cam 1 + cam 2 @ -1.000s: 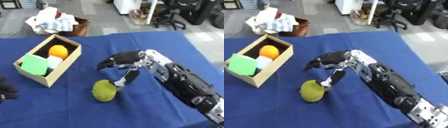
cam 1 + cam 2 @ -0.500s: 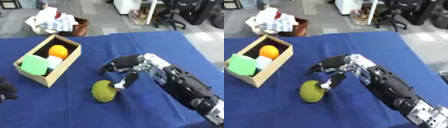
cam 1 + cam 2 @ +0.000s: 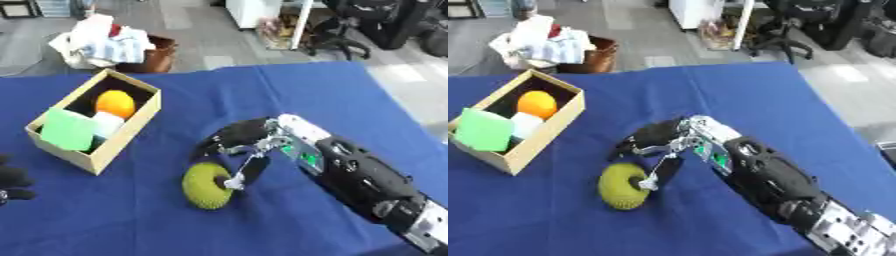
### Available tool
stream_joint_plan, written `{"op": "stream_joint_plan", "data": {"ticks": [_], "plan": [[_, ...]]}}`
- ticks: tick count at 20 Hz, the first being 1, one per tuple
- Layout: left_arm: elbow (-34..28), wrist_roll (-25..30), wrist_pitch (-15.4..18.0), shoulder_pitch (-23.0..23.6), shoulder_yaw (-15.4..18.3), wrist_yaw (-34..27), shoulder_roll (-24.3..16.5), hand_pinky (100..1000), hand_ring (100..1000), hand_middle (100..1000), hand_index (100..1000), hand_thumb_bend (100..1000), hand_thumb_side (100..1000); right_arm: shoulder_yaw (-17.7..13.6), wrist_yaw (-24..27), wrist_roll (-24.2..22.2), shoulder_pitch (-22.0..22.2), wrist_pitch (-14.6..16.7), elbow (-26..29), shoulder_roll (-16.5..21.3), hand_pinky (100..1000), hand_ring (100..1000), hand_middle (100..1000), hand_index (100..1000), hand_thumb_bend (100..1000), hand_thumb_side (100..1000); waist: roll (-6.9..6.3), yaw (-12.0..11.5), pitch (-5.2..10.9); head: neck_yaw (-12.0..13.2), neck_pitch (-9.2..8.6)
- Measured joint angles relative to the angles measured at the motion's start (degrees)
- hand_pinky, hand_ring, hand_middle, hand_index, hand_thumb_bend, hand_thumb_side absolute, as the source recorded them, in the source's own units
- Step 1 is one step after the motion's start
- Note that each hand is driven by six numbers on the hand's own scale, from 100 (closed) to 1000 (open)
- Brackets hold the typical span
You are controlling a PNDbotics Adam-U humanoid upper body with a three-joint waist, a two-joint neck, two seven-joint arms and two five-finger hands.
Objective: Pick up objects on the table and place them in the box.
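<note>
Yellow-green ball: round, textured, lying on the blue surface near the front, well apart from the box and to its right
Right hand: reaching in from the lower right, low at the ball – fingers curled down just beyond it, thumb pointing down at its right side and touching or nearly touching it; not closed round the ball, spread and relaxed
Right arm: black with silver parts, green lights near the wrist, running from the lower right corner toward the middle
Box: light wood or card, open at the top, set askew on the left part of the surface
Inside the box: orange ball at the far end, white object in the middle, flat green piece at the near end leaning over the rim
Left hand: only dark fingers showing at the left edge near the lower corner – cannot tell whether spread or curled
Beyond the surface: grey floor with a brown basket holding pale cloth, and black office chairs at the upper right
</note>
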State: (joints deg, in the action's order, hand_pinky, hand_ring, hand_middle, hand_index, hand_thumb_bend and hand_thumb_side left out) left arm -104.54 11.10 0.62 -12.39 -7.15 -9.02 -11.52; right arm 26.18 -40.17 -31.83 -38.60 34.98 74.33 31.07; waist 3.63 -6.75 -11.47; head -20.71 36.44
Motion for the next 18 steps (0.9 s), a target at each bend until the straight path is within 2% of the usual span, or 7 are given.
{"op": "stream_joint_plan", "data": {"ticks": [1, 4, 7, 11, 18], "plan": [[0.00, 0.00, 0.00, 0.00, 0.00, 0.00, 0.00, 617, 650, 603, 805, 100, 858, 0.02, 0.21, -0.26, -0.06, -0.26, 0.17, -0.06, 863, 897, 888, 938, 100, 296, 0.00, -0.04, 0.00, -0.01, 0.00], [0.00, -0.01, -0.01, 0.00, 0.00, 0.00, 0.00, 617, 650, 603, 805, 100, 858, 0.01, 0.70, -0.82, -0.21, -0.82, 0.41, -0.08, 860, 893, 874, 808, 100, 284, 0.00, -0.10, 0.00, -0.01, 0.00], [0.00, -0.04, -0.04, 0.00, 0.00, 0.00, 0.00, 617, 650, 603, 805, 100, 858, -0.12, 1.88, -0.76, -0.23, -0.76, 0.95, -0.08, 841, 857, 822, 601, 100, 265, 0.00, -0.10, 0.00, -0.01, 0.00], [0.00, -0.07, -0.07, 0.00, 0.00, 0.00, 0.00, 616, 650, 603, 805, 100, 858, -1.07, 5.04, 0.76, -0.29, 0.76, 2.11, -0.08, 821, 819, 770, 452, 100, 246, 0.00, -0.08, 0.00, 0.00, 0.00], [0.00, -0.09, -0.08, 0.01, 0.00, 0.00, 0.00, 616, 650, 603, 805, 100, 858, -2.43, 10.29, 3.07, -1.22, 3.07, 3.12, -0.08, 807, 789, 738, 397, 100, 230, 0.00, -0.04, 0.00, 0.00, 0.00]]}}
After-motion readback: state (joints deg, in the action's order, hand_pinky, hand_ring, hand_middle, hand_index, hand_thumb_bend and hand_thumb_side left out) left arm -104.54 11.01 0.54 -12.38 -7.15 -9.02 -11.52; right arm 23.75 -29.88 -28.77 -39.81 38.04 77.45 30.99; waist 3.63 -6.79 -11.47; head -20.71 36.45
